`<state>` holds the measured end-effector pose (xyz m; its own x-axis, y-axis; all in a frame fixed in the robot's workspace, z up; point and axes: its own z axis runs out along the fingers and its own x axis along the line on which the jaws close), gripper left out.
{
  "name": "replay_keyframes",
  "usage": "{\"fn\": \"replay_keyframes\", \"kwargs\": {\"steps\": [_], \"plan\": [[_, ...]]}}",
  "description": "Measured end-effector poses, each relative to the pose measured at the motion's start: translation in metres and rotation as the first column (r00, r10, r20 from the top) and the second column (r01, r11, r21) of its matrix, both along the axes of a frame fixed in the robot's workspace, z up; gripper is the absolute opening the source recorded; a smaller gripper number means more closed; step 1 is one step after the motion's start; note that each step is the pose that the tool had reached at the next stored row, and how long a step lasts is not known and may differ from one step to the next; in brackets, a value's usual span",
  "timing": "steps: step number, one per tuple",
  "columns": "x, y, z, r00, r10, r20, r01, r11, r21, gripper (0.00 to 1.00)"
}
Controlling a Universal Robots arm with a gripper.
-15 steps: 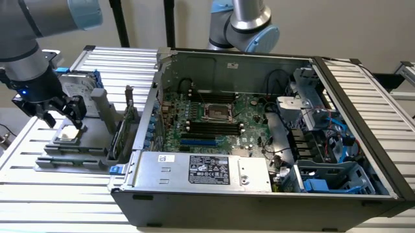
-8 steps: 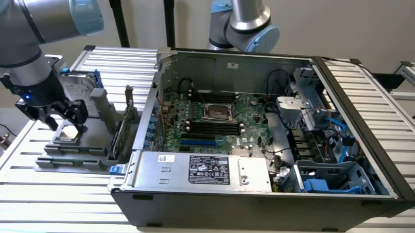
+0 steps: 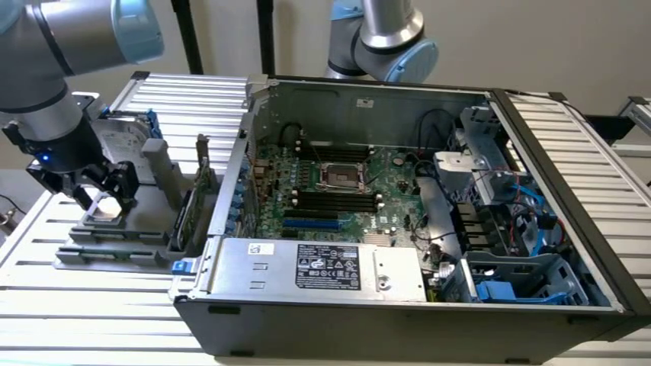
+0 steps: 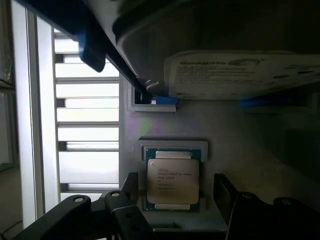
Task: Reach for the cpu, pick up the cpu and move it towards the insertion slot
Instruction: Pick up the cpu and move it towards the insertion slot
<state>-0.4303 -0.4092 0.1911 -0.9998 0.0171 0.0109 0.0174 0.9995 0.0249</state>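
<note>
The cpu [image 4: 172, 179], a small square chip with a silvery top, lies flat in a recess of the grey holder [image 4: 235, 145]. My gripper [image 4: 176, 192] is open just above it, one dark finger [image 4: 131, 186] on each side and a small gap to each chip edge. In the exterior view the gripper [image 3: 100, 197] hangs over the cpu [image 3: 107, 204] on the grey holder [image 3: 133, 236], at the exterior view's left of the computer case. The insertion slot [image 3: 341, 177], a square socket with a metal frame, sits in the green motherboard [image 3: 397, 179] inside the case.
An upright silver hard drive [image 3: 124, 139] with blue rails stands close behind the gripper. The open case wall [image 3: 229, 183] lies between holder and motherboard. Black memory slots [image 3: 336, 201], a power supply [image 3: 325, 268] and a second arm [image 3: 385, 38] at the back are nearby.
</note>
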Motion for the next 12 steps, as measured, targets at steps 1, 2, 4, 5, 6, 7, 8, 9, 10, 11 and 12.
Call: {"fn": "replay_keyframes", "kwargs": {"steps": [1, 2, 4, 5, 6, 7, 8, 9, 10, 11, 12], "plan": [[-0.0003, 0.0000, -0.0004, 1.0000, 0.000, 0.0001, 0.000, 1.0000, 0.0001, 0.71], [-0.0006, 0.0000, -0.0006, 1.0000, 0.000, 0.0002, 0.000, 1.0000, 0.0001, 0.71], [-0.0012, 0.0001, -0.0007, 1.0000, 0.000, 0.0000, 0.000, 1.0000, 0.0000, 0.71], [-0.0016, 0.0002, -0.0008, 1.0000, 0.000, 0.0000, 0.000, 1.0000, 0.0000, 0.71], [-0.0018, 0.0003, -0.0010, 1.0000, 0.000, 0.0001, 0.000, 1.0000, 0.0001, 0.71], [-0.0019, 0.0004, -0.0011, 1.0000, 0.000, 0.0000, 0.000, 1.0000, 0.0000, 0.71], [-0.0020, 0.0006, -0.0012, 1.0000, 0.000, -0.0001, 0.000, 1.0000, -0.0001, 0.71], [-0.0020, 0.0009, -0.0015, 1.0000, 0.000, 0.0000, 0.000, 1.0000, 0.0000, 0.71], [-0.0021, 0.0013, -0.0017, 1.0000, 0.000, 0.0001, 0.000, 1.0000, 0.0000, 0.71], [-0.0022, 0.0016, -0.0020, 1.0000, 0.000, 0.0000, 0.000, 1.0000, 0.0000, 0.71], [-0.0022, 0.0021, -0.0024, 1.0000, 0.000, 0.0000, 0.000, 1.0000, 0.0000, 0.71]]}}
